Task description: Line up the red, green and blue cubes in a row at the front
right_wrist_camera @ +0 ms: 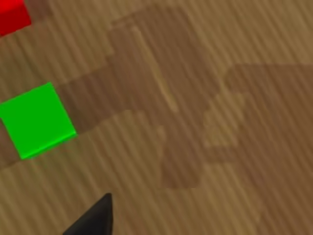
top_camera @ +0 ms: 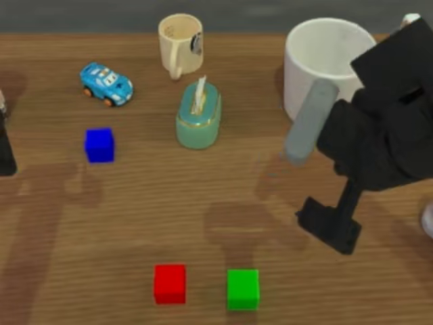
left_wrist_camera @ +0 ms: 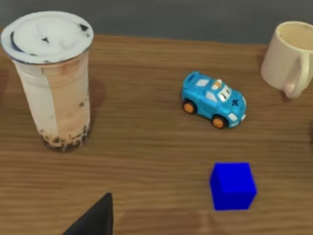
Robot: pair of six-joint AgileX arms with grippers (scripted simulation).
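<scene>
- Red cube, green cube and blue cube all rest on the wooden surface, the largest item shown.
- Right arm: a dark mass over the right side of the surface, reaching toward the middle.
- White mug: large, upright, at the back right; the right arm partly covers it.
- Right end effector: above bare wood, to the right of the green cube and behind it, carrying nothing (whether it is wide or narrow cannot be told).
- Lidded drink cup: upright, seen only in the left wrist view, well apart from the toy car.
- Teal tissue box: just in front of the cream mug, which stands upright at the back.
- Left end effector: parked at the left edge (its opening cannot be told).
- Light-blue toy car: at the back left, near the blue cube and behind it.
- Cube positions: red and green sit side by side at the front with a gap between them, red on the left; blue sits well behind them on the left side, touching nothing.
</scene>
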